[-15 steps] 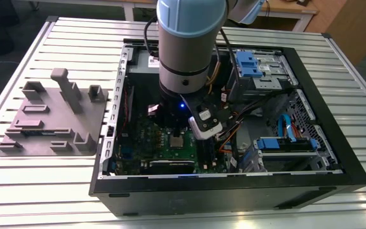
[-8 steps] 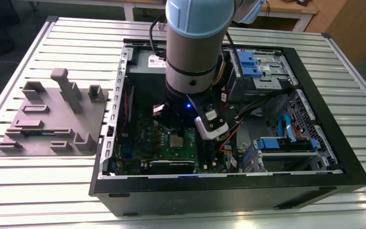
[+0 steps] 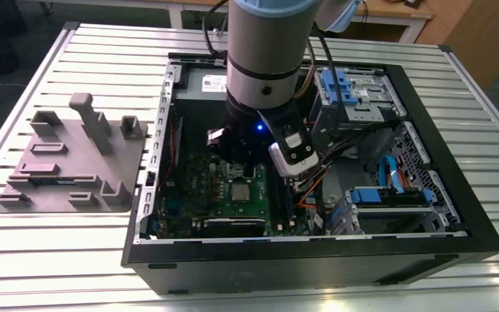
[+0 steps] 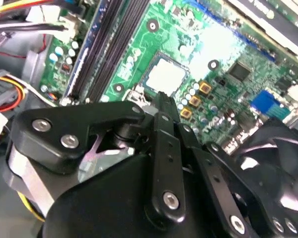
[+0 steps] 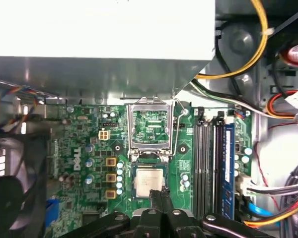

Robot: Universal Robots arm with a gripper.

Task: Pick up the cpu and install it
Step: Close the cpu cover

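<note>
While my gripper (image 5: 159,194) hangs just over the cpu (image 5: 149,181), fingers drawn nearly together and holding nothing, the chip lies flat in its socket on the motherboard (image 5: 89,148), just beside the raised socket lid (image 5: 150,125). Judged light, rigid, slick on its metal top and fragile underneath, so best taken by opposite edges. Cramped: memory slots (image 5: 208,163) near the cpu, cables (image 5: 268,124) beyond them, all inside the computer case (image 3: 457,214) on a slatted table (image 3: 59,260).
</note>
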